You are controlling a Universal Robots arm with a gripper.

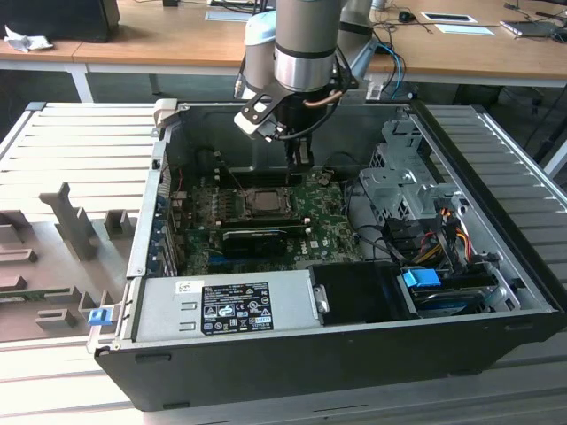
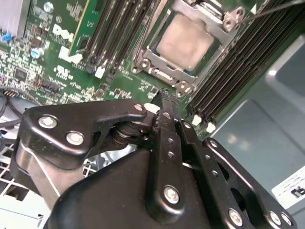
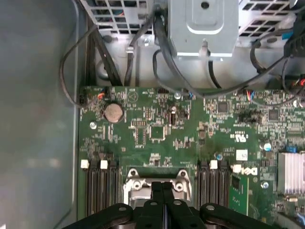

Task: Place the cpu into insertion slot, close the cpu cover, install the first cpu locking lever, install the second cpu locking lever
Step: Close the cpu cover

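Hovering with fingers pressed together just beside the seated cpu

The end effector (image 2: 161, 94) is closed on nothing, its two black fingers (image 2: 165, 143) meeting at the tips just off one corner of the insertion slot (image 2: 167, 76). The cpu (image 2: 183, 40) lies flat in that slot with its pale face up. The cpu cover (image 2: 143, 47) appears to lie down around it as a metal frame, though I cannot tell whether it is fully seated. In the exterior view the cpu (image 1: 264, 200) sits on the green motherboard (image 1: 323, 226) inside the open computer case (image 1: 292, 354), a little toward the exterior view's left of the end effector (image 1: 301, 162) and lower. A thin metal rod (image 2: 274, 9), likely a locking lever, runs off past the slot's far corner.
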